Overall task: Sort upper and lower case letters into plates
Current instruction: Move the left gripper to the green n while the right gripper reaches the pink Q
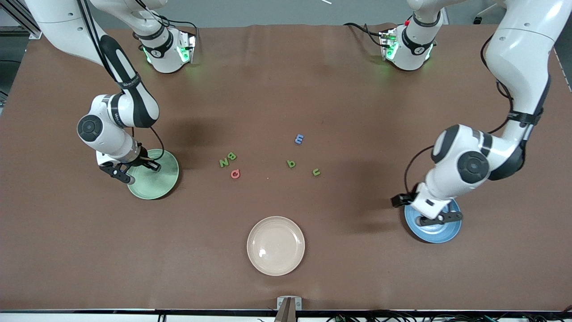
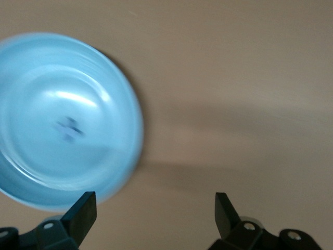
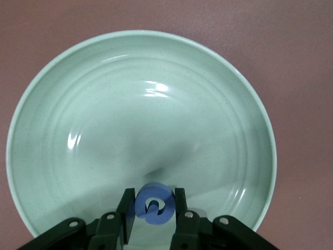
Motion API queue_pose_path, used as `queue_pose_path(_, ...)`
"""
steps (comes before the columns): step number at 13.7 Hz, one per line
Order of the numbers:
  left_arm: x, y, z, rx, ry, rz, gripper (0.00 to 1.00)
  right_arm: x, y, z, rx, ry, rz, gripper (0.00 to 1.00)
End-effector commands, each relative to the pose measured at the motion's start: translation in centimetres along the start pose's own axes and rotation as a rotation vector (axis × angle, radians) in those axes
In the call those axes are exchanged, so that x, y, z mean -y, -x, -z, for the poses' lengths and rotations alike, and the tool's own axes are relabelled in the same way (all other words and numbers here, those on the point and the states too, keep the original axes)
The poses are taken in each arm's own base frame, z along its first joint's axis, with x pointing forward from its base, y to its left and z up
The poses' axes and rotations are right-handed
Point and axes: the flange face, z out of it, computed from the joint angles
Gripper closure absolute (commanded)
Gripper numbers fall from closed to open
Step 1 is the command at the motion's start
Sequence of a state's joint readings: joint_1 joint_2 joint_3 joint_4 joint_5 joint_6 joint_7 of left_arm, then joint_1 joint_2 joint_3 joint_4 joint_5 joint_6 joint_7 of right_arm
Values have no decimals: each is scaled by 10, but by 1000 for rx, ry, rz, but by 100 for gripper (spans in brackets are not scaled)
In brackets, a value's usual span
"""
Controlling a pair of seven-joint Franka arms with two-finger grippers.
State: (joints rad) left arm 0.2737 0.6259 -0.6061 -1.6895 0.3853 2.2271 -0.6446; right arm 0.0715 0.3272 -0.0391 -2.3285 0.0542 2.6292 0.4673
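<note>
My right gripper (image 1: 134,170) hangs over the pale green plate (image 1: 156,185) and is shut on a blue foam letter (image 3: 154,204). In the right wrist view the plate (image 3: 156,78) holds nothing else, and the gripper (image 3: 153,194) is low over it. My left gripper (image 1: 440,219) is open and empty over the blue plate (image 1: 440,233). In the left wrist view the gripper (image 2: 154,200) is beside the plate (image 2: 104,78), which has a small dark blurred mark at its centre. Loose letters lie mid-table: a green pair (image 1: 228,159), a red one (image 1: 235,174), a blue m (image 1: 299,139), and two green ones (image 1: 291,163) (image 1: 316,172).
A cream-beige plate (image 1: 275,245) sits nearer the front camera than the letters, at the middle of the table. The brown table cover (image 1: 286,80) spreads between the two arm bases.
</note>
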Motion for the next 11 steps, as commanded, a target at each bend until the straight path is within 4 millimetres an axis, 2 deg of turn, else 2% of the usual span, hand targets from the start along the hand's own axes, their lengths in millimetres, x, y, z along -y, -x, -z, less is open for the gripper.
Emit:
queue_pose_path(1, -58, 32, 3, 9, -9, 93, 0, -4, 3, -1, -2, -3, 7, 27)
queue_pose_path(2, -80, 45, -2, 16, -9, 122, 0, -2, 2, 1, -3, -5, 9, 0)
queue_pose_path(6, -165, 91, -20, 34, 7, 227, 0, 16, -10, 27, 9, -4, 17, 0)
queue_pose_path(9, -201, 110, -36, 20, -16, 290, 1, 38, -8, 45, 46, 7, 15, 0)
queue_pose_path(11, -214, 127, -55, 12, -56, 313, 3, 72, 11, 44, 33, 5, -23, 0)
